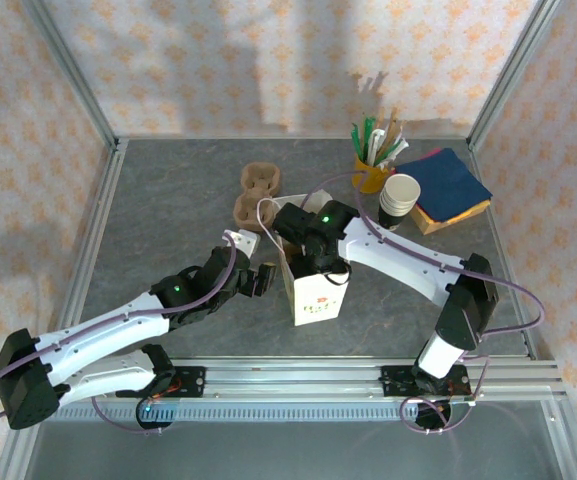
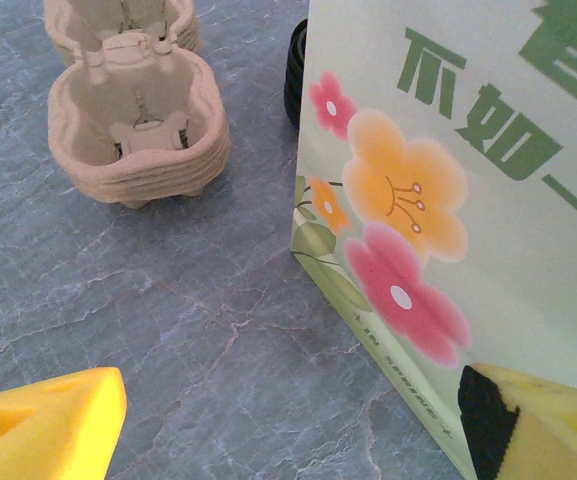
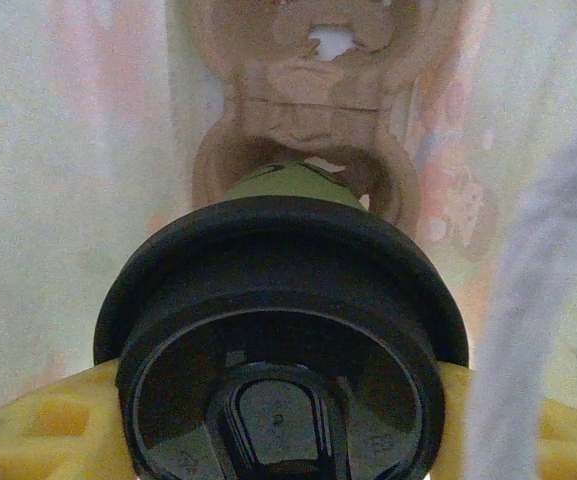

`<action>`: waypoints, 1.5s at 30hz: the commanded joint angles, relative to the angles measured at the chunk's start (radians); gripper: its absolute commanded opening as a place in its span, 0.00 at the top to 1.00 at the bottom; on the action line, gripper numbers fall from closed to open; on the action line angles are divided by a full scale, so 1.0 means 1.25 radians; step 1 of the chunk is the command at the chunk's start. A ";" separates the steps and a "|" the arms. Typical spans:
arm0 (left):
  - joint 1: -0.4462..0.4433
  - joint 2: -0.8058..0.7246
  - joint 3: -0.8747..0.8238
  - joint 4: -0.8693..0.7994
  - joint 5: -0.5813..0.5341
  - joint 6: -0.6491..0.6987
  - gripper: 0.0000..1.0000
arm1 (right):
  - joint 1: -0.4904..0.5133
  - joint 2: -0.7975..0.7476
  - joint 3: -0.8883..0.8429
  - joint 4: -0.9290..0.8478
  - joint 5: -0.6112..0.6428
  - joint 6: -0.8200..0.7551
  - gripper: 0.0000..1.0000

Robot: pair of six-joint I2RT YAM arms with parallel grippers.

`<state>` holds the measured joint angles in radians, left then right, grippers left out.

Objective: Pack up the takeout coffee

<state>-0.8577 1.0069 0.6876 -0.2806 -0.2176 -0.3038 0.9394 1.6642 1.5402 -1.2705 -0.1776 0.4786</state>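
Note:
The takeout coffee is a green cup under a round black lid, and the yellow fingers of my right gripper are shut on it from both sides. It hangs inside the flowered paper bag, above a brown cardboard cup carrier on the bag's floor. From above, my right gripper is down in the bag's mouth. My left gripper stands open just left of the bag, one yellow finger at the bag's printed side, the other over bare table.
Spare cardboard carriers lie behind the bag. A yellow cup of sticks and straws, a stack of white cups and blue napkins crowd the back right. Metal frame rails border the table.

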 commanded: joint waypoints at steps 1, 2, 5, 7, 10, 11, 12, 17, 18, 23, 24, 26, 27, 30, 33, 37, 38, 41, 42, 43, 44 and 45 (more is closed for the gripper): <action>-0.005 -0.017 0.004 -0.004 -0.015 0.009 0.11 | -0.005 0.008 0.027 -0.030 0.051 0.017 0.48; -0.005 -0.017 0.003 -0.004 -0.015 0.009 0.12 | -0.006 0.009 0.033 -0.030 0.055 0.017 0.48; -0.005 -0.016 0.002 -0.004 -0.015 0.007 0.11 | -0.007 0.010 0.036 -0.030 0.058 0.018 0.48; -0.005 -0.015 0.002 -0.004 -0.014 0.007 0.11 | -0.007 0.010 0.039 -0.029 0.061 0.021 0.48; -0.006 -0.016 0.002 -0.005 -0.015 0.006 0.12 | -0.007 0.011 0.045 -0.030 0.053 0.018 0.48; -0.005 -0.015 0.002 -0.005 -0.015 0.006 0.11 | -0.008 0.011 0.045 -0.030 0.054 0.017 0.48; -0.005 -0.016 0.002 -0.006 -0.015 0.006 0.12 | -0.008 0.011 0.044 -0.030 0.056 0.017 0.48; -0.005 -0.017 0.001 -0.006 -0.015 0.005 0.11 | -0.008 0.014 0.029 -0.029 0.057 0.014 0.47; -0.005 -0.017 0.002 -0.006 -0.015 0.006 0.12 | -0.009 0.015 0.026 -0.029 0.055 0.012 0.47; -0.005 -0.015 0.001 -0.006 -0.014 0.004 0.11 | -0.009 0.014 0.019 -0.024 0.053 0.012 0.47; -0.005 -0.015 0.001 -0.006 -0.015 0.004 0.11 | -0.009 0.014 0.015 -0.022 0.052 0.012 0.47; -0.005 -0.015 0.001 -0.005 -0.014 0.004 0.12 | -0.009 0.013 0.009 -0.018 0.049 0.011 0.47; -0.005 -0.014 0.001 -0.004 -0.014 0.004 0.12 | -0.008 0.013 0.005 -0.017 0.049 0.011 0.47; -0.005 -0.012 0.000 -0.003 -0.012 0.004 0.12 | -0.009 0.011 -0.005 -0.012 0.044 0.011 0.47; -0.005 -0.009 0.001 -0.003 -0.011 0.004 0.11 | -0.009 0.009 -0.010 -0.005 0.045 0.009 0.47; -0.005 -0.009 0.002 -0.004 -0.012 0.004 0.12 | -0.009 0.012 -0.014 -0.001 0.043 0.008 0.47; -0.005 -0.010 0.001 -0.004 -0.012 0.004 0.11 | -0.009 0.012 -0.015 0.001 0.043 0.007 0.47; -0.005 -0.009 0.002 -0.004 -0.012 0.004 0.12 | -0.009 0.013 -0.014 0.002 0.042 0.006 0.47; -0.005 -0.008 0.002 -0.004 -0.012 0.004 0.12 | -0.009 0.012 -0.014 0.002 0.044 0.006 0.47; -0.005 -0.008 0.002 -0.004 -0.012 0.004 0.12 | -0.010 0.012 -0.012 0.001 0.043 0.007 0.47; -0.005 -0.007 0.004 -0.005 -0.012 0.004 0.11 | -0.009 0.012 -0.012 0.001 0.043 0.007 0.47; -0.005 -0.005 0.006 -0.005 -0.012 0.005 0.11 | -0.009 0.013 -0.012 0.001 0.043 0.006 0.47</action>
<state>-0.8577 1.0008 0.6876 -0.2806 -0.2176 -0.3042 0.9340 1.6764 1.5330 -1.2663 -0.1459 0.4858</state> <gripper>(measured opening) 0.885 0.588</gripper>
